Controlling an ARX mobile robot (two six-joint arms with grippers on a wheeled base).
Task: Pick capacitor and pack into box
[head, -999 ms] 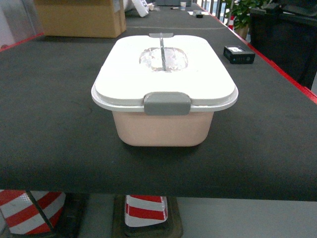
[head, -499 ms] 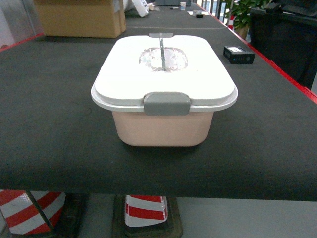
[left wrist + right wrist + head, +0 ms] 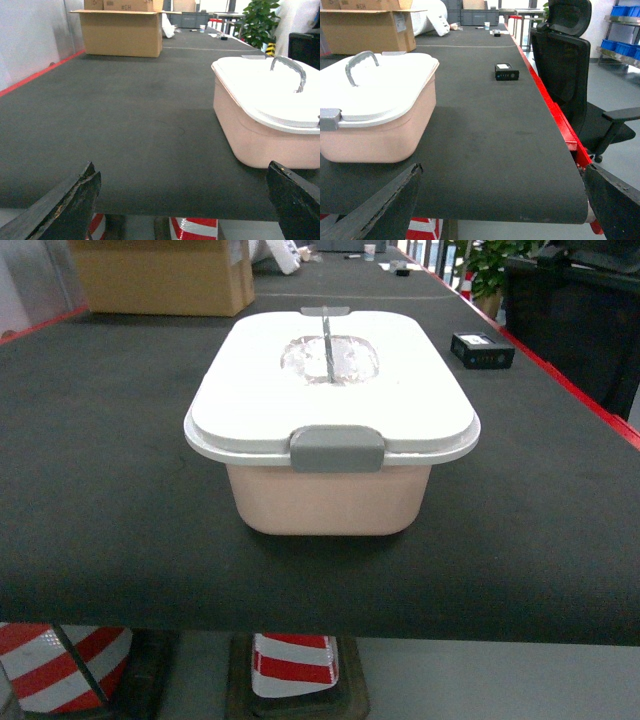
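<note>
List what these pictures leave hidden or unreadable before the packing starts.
- Contents of the box: hidden in every view by its shut white lid.
- Small black device: its label is too small to read in the head and right wrist views; whether it is the capacitor is unclear.
- Left gripper and right gripper: only the finger edges show, cut off by the frame's bottom.

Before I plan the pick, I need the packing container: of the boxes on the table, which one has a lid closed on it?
The peach-pink box nearest the camera: white lid on, grey clip down. The cardboard carton behind stands open-topped.
</note>
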